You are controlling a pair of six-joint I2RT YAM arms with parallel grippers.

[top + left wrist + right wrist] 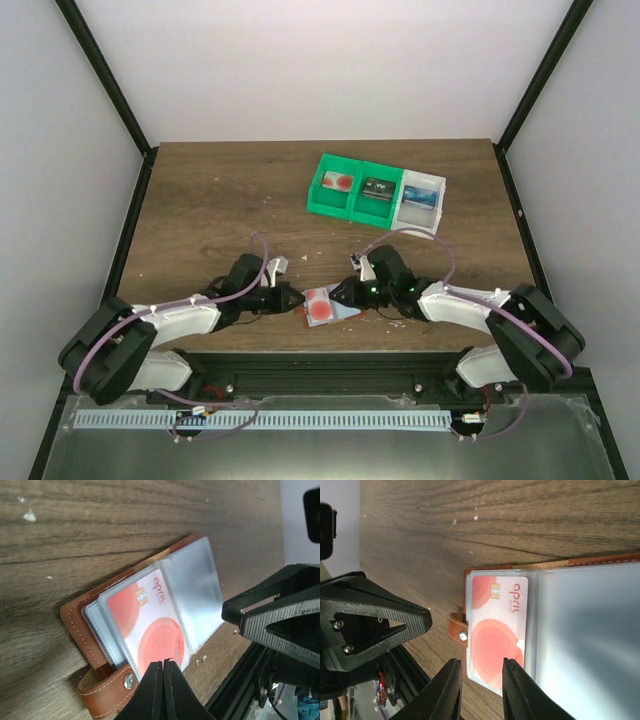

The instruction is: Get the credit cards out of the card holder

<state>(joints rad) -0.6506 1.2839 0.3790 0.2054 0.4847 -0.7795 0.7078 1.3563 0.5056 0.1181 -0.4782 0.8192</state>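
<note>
Top view: bright, even, diffuse light from overhead; white walls close to washed out; table (200,200) carries only faint, soft shadows beside the arms; focus sharp throughout. Left wrist view: wood grain and card (150,625) print crisp; clear sleeves (197,585) show a pale sheen; holder (75,617) throws a soft dark shadow at lower left; left gripper (163,662) near-black, little detail. Right wrist view: sleeves at right hazy, bluish; right gripper (481,661) slightly soft.
</note>
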